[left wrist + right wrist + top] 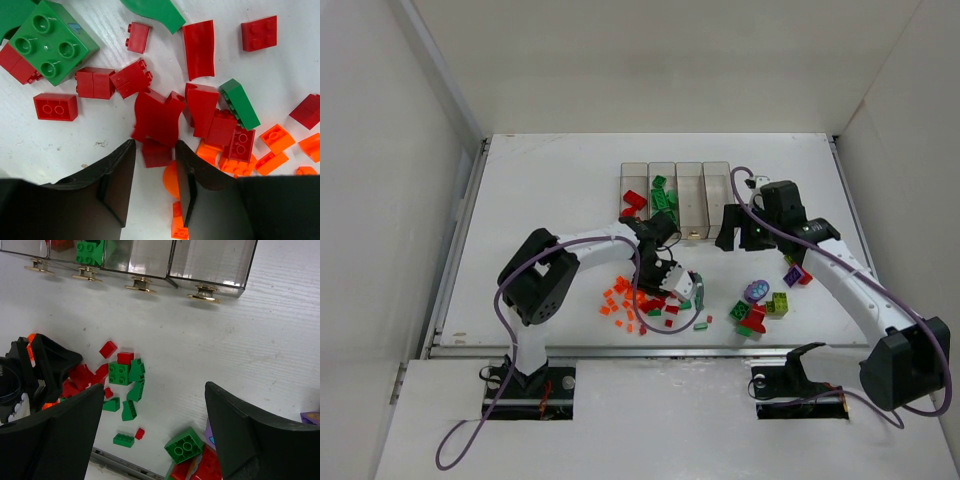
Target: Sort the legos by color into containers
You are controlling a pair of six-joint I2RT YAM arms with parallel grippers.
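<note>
While the leftmost bin [633,170] holds red bricks [635,200] (its neighbour [661,168] green ones [665,197]), left gripper [155,144] closes among the bricks and right gripper [154,387] gapes over the white table [550,190].

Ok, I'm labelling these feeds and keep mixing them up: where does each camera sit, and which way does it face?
Top external: fixed above and behind the bases, looking down on the table; left arm and right arm show.
Left wrist: on the left arm, looking straight down at the legos; left claw with dark fingers at bottom.
Right wrist: on the right arm, facing the containers and their brass-dotted ends; right claw open below, left claw at left.
Shared: top and right wrist both show the containers.
</note>
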